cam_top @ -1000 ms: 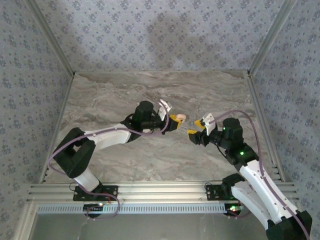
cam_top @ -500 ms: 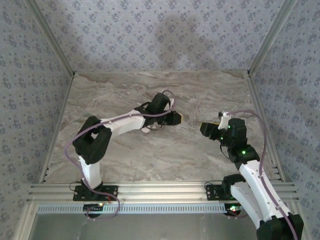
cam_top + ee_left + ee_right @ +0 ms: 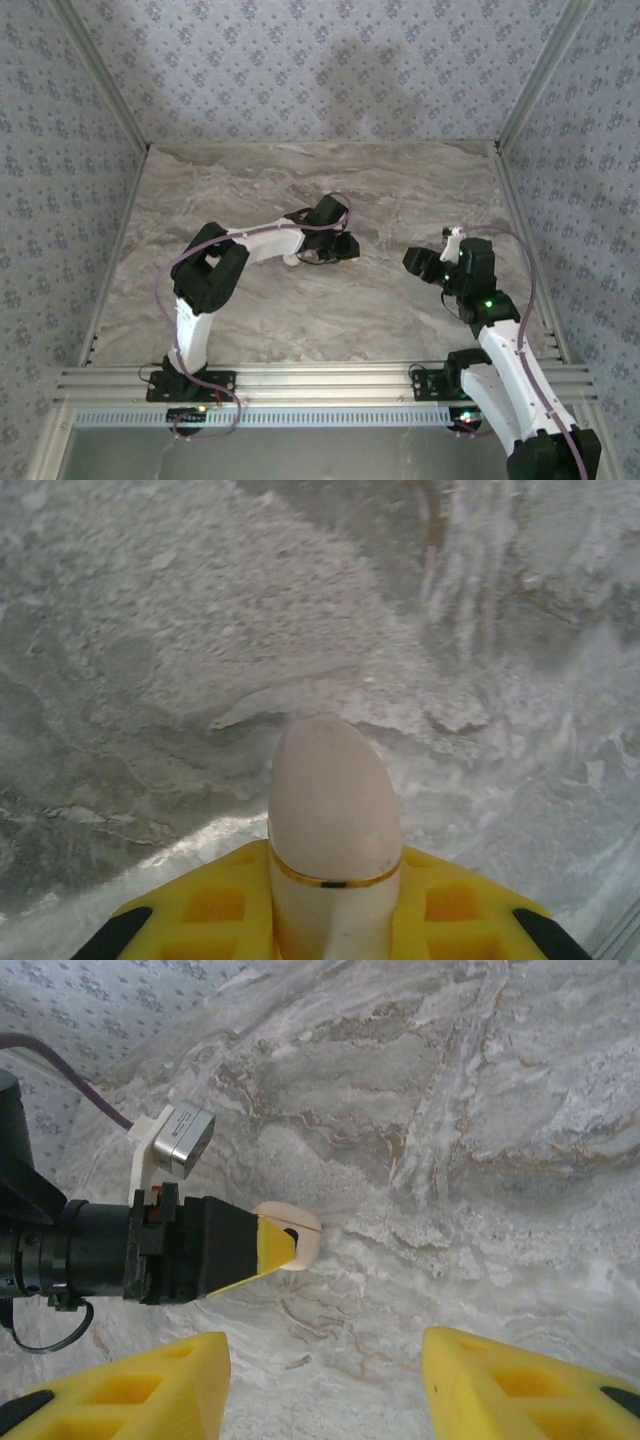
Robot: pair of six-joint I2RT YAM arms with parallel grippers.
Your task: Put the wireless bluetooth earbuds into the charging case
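Task is looking partway at best, judging from how things are lying. The L hand (image 3: 278,1248) is pinching the charging case (image 3: 333,810) btwn its yellow fingers (image 3: 440,905), pressed in on both sides, w/ the rounded pinkish-tan end sticking out past the fingertips. The case is sitting low, near the middle of the surface (image 3: 400,190); whether it is touching or hanging just above, can't tell. A thin gold band (image 3: 330,878) is running round the case & the two halves are looking shut along it, so whether any earbuds are sitting inside can't be told. If they aren't, what is remaining is prob. opening the lid, fetching each bud & seating it. The R hand (image 3: 325,1375) is hovering opposite, apart from the case, fingers spread w/ nothing btwn them & pointing toward the L hand. A small white bit (image 3: 291,260) is lying just beside the L forearm; too small to tell what it is

The surface is showing a grey-beige marbled stone pattern. Walls (image 3: 300,70) on three sides are wearing blue-grey wallpaper w/ a small repeating floral motif. Metal frame posts (image 3: 102,80) are running up the back corners & a slotted alu rail (image 3: 320,380) is crossing the near edge, carrying both arm bases
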